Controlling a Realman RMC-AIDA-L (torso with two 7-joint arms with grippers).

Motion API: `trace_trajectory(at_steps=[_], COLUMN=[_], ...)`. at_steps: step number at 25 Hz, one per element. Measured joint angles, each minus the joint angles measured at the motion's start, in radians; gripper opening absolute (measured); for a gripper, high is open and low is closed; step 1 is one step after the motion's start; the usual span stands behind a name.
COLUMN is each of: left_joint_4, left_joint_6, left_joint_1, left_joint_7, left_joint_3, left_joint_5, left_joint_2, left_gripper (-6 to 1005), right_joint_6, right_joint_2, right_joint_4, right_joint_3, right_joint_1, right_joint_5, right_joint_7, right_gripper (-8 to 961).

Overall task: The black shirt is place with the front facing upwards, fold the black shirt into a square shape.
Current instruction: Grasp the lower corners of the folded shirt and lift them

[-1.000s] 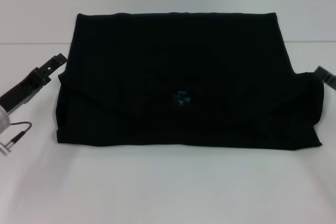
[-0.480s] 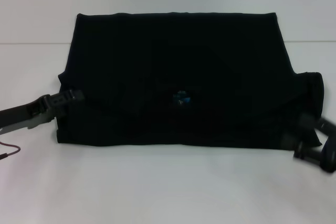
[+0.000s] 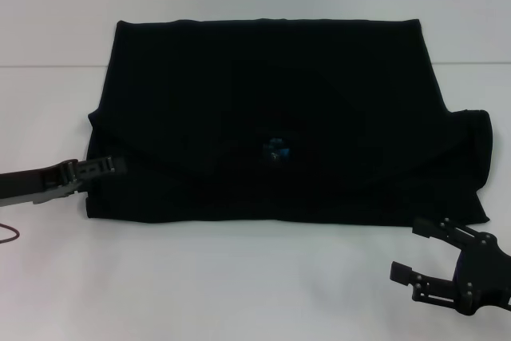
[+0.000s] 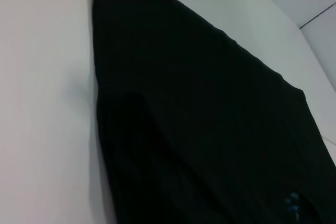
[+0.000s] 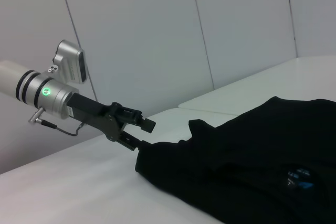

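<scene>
Your black shirt (image 3: 279, 117) was lying flat on the white table (image 3: 255, 285), already folded into a wide rectangle, with the small blue neck label (image 3: 276, 149) showing near the middle. Your left gripper (image 3: 108, 167) sat low at the shirt's left edge, near the front corner. In the right wrist view one finger (image 5: 139, 120) was above the cloth and the other ran in at the hem (image 5: 131, 141), so it was spread around that edge, but I couldn't tell whether it had actually pinched the cloth. Your right gripper (image 3: 421, 249) was off the shirt, just in front of its near right corner, with both fingers (image 3: 435, 229) spread wide and holding nothing.
</scene>
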Motion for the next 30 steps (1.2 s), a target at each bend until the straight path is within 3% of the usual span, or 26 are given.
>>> trace_trajectory(at_steps=[23, 30], left_joint_4=[0.013, 0.021], left_joint_6=[-0.017, -0.012], left_joint_1=[-0.006, -0.006], left_joint_7=[0.004, 0.001], left_joint_3=[0.090, 0.093], left_joint_5=[0.040, 0.066], left_joint_2=[-0.008, -0.006], left_gripper=[936, 780], right_joint_6=[-0.004, -0.008], right_joint_2=[0.000, 0.000], right_joint_4=[0.004, 0.003], right_joint_3=[0.016, 0.037], right_joint_1=[0.004, 0.002], right_joint_5=[0.006, 0.006], right_joint_7=[0.008, 0.008], right_gripper=[943, 943])
